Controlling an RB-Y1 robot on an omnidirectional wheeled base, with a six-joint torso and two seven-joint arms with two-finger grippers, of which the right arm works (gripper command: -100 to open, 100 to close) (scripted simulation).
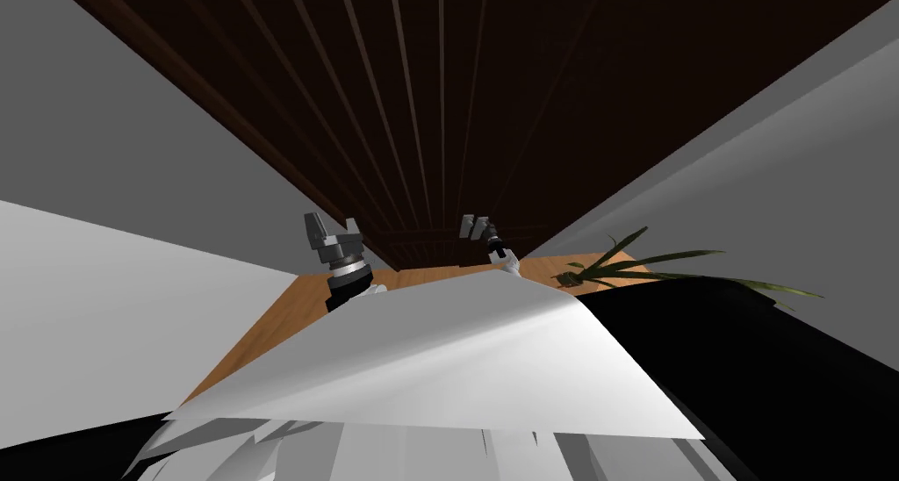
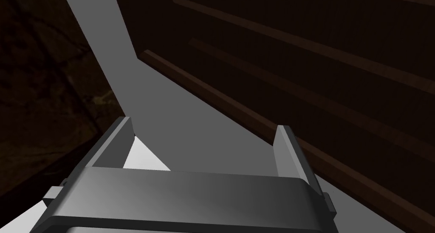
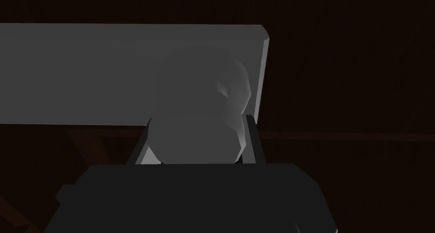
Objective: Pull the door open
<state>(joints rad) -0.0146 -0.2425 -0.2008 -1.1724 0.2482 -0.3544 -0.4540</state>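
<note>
Between the fingers (image 3: 251, 139) of the right hand (image 3: 198, 124): the knob (image 3: 204, 86), grey and rounded. Both fingers press its sides, so the hand is closed on it, with the knob seated deep against the dark hand body. Behind the knob is a flat grey plate (image 3: 85, 73), long, running off to one side of the hand. The knob sits near the plate's squared end. Both are on the door (image 1: 421, 107), dark brown, nearly black in the right wrist view, with a faint horizontal rail just behind the fingers.

Head view: the door has thin vertical ribs and takes the middle, and the right hand reaches to its face. Can't tell whether the door is flush with its frame or off it.

Left hand (image 2: 204, 126): jaws wide apart. It points at a strip of grey wall (image 2: 170, 115) beside the dark door frame (image 2: 263, 124), clear of both. Head view puts it near the door's lower left corner, well apart from the right hand, above the wood floor (image 1: 281, 318).

Further out: grey walls on both sides of the door, a green leafy plant (image 1: 632, 263) by the right wall, and a black area (image 1: 773, 370) next to it.
</note>
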